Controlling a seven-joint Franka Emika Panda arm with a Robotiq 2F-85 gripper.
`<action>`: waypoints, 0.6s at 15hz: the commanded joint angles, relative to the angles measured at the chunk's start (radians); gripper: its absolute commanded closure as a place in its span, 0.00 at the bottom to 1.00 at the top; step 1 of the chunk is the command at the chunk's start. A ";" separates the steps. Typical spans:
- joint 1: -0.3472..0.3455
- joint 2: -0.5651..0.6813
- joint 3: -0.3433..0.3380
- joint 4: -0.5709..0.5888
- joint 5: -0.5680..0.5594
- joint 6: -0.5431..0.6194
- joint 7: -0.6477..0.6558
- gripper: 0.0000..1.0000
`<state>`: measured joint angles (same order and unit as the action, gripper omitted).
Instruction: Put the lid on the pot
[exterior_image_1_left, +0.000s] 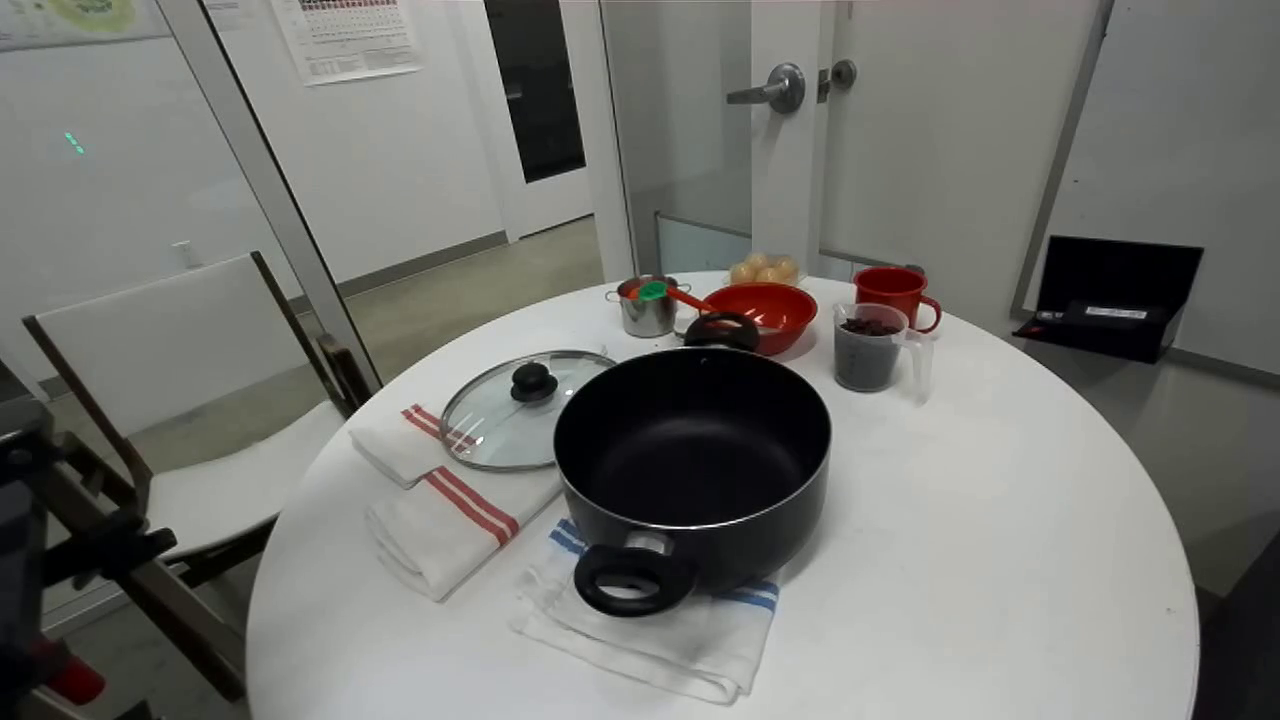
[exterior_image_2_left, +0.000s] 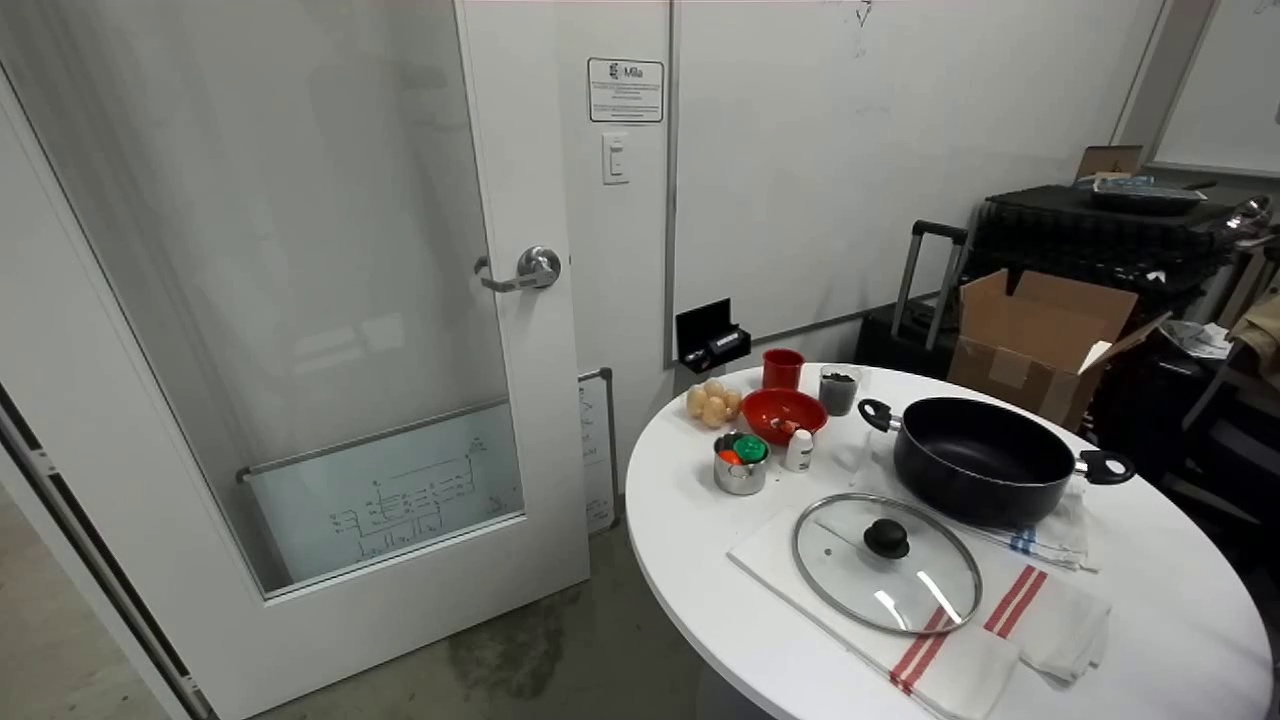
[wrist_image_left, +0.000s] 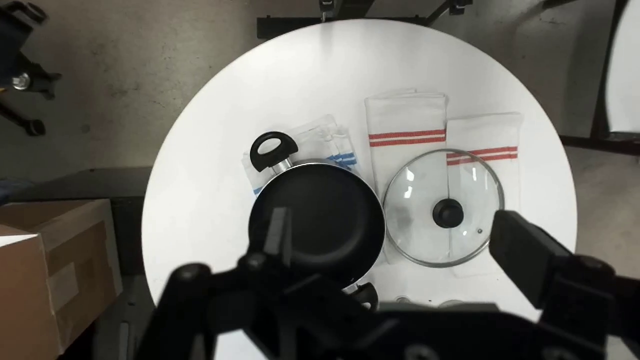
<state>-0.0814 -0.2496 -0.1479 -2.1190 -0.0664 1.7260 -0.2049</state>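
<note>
Wrist view, toward the right edge of the worktop (wrist_image_left: 215, 150): lid (wrist_image_left: 445, 210) lies knob-up on red-striped towels (wrist_image_left: 405, 115), beside the uncovered pot (wrist_image_left: 325, 215). Fingers (wrist_image_left: 520, 255) spread wide.

Office or lab room; which, cannot tell. In exterior view: large whiteboard (exterior_image_2_left: 890, 150) between one and two o'clock, wall notice (exterior_image_2_left: 625, 90) headed "Mila" at twelve, glass-paned, lever-handled door (exterior_image_2_left: 290, 320) at nine, scribbled-on board (exterior_image_2_left: 400, 500) visible through pane at eight, cardboard box (exterior_image_2_left: 1035, 340) at three.
</note>
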 joint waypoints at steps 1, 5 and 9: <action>0.025 0.104 0.020 0.014 0.022 0.050 -0.057 0.00; 0.054 0.237 0.065 0.036 0.008 0.132 -0.104 0.00; 0.077 0.371 0.120 0.071 -0.004 0.213 -0.158 0.00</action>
<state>-0.0150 0.0246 -0.0568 -2.1059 -0.0630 1.9066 -0.3076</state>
